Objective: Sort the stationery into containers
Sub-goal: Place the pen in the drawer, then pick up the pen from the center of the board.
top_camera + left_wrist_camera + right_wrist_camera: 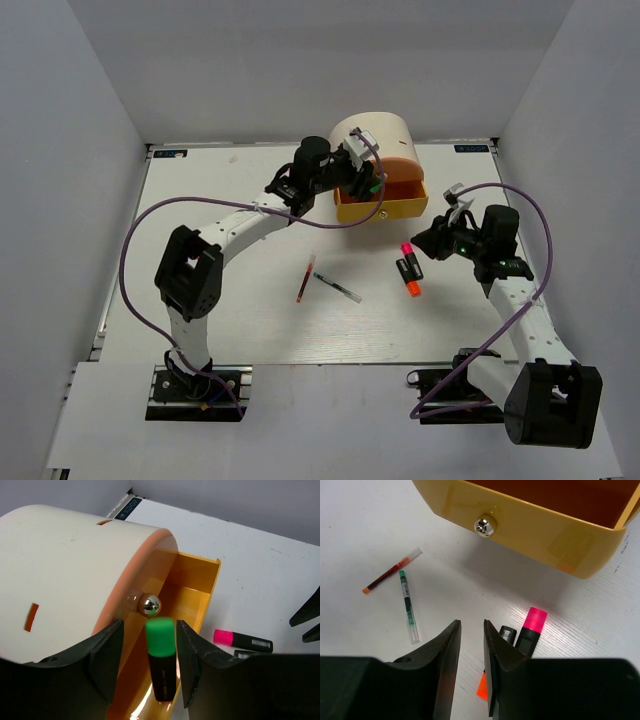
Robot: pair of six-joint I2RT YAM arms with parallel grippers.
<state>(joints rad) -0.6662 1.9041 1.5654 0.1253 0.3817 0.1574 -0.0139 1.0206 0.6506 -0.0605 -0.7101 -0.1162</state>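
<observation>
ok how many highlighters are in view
3. The green-capped highlighter is between the fingers of the left tool over the yellow drawer; the pink-capped highlighter and orange-capped highlighter lie side by side on the table. Others may hide in the organiser.

Bright, even light washes the white table, leaving soft shadows, darkest under the yellow drawer. Its knob glints; the near foreground of both wrist views is blurred.

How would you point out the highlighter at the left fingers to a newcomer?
Find the cream half-cylinder organiser at the table's far edge, with its yellow drawer pulled open. At that drawer, between the left fingers, is a stubby black highlighter. Its cap is green; the pink-capped one and orange-capped one lie on the table.
</observation>
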